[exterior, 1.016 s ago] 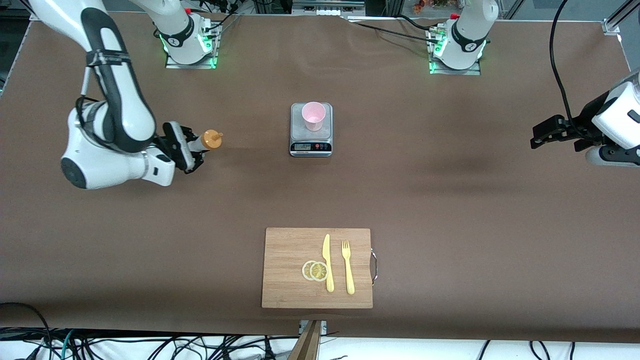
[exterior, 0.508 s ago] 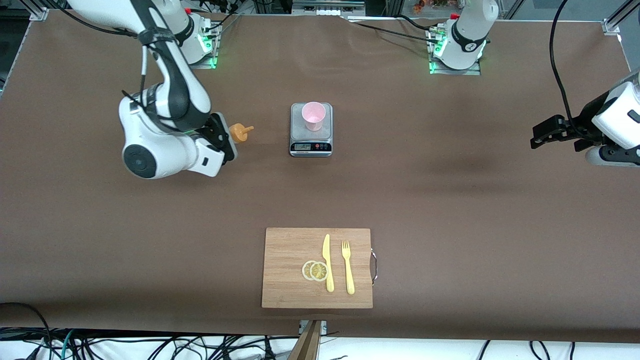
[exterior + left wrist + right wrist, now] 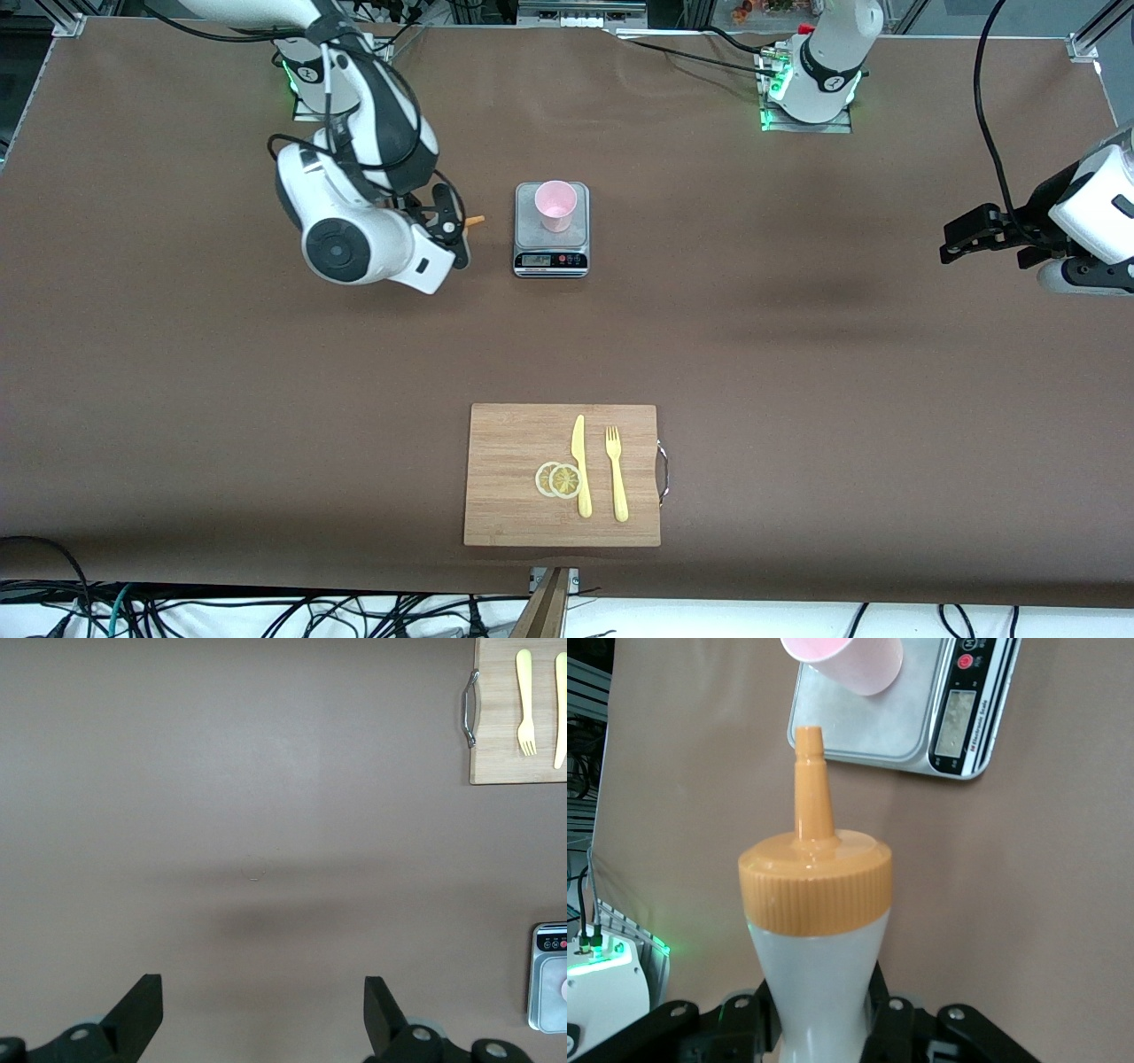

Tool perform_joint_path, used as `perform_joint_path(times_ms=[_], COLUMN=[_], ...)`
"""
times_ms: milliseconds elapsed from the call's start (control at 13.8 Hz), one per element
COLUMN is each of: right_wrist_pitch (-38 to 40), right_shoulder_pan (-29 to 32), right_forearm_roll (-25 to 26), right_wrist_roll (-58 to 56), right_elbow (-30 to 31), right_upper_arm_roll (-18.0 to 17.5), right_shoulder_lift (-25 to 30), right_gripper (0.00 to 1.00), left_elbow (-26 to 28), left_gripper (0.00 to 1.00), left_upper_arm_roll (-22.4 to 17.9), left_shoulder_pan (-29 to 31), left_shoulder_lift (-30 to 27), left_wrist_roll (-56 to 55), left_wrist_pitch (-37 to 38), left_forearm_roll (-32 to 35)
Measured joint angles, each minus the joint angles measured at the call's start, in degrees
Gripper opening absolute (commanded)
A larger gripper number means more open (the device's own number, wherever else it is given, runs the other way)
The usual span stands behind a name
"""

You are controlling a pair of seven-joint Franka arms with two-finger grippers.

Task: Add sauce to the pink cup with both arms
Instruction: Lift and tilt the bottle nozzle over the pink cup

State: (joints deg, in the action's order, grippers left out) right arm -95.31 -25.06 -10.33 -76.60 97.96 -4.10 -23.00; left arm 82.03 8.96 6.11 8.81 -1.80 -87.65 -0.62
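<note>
Nozzle of the bottle [image 3: 818, 930] that my right gripper [image 3: 440, 232] clamps points along its long axis at the pink cup [image 3: 555, 206] on the scale [image 3: 550, 260], just beside, while my left gripper [image 3: 974, 232] waits open, well apart.

On the table [image 3: 797, 354]: 1 pink cup [image 3: 555, 205], 1 kitchen scale [image 3: 551, 250], 1 cutting board [image 3: 514, 443], 1 knife [image 3: 579, 464], 1 fork [image 3: 616, 472], 2 lemon slices [image 3: 558, 479].

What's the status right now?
Right gripper shut on sauce bottle, beside scale. Pink cup on scale. Left gripper open, waiting. Path clear.
</note>
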Motion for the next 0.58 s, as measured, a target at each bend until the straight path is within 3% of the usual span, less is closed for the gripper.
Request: perform_joint_path(times_ms=[580], right_wrist_pitch=[-0.23], right_shoulder_pan=[-6.89], right_forearm_roll=[6.48], right_wrist_roll=[11.53], right_elbow=[-0.9], right_upper_arm_roll=[-1.71], right_shoulder_lift=[-0.4], right_gripper=[0.11], left_elbow=[0.0], left_gripper=[1.0], left_upper_arm_roll=[0.0], left_shoulder_pan=[0.0], left_shoulder_lift=[0.0], left_wrist_roll=[0.0], left_wrist_pitch=[0.0], left_forearm_roll=[0.0])
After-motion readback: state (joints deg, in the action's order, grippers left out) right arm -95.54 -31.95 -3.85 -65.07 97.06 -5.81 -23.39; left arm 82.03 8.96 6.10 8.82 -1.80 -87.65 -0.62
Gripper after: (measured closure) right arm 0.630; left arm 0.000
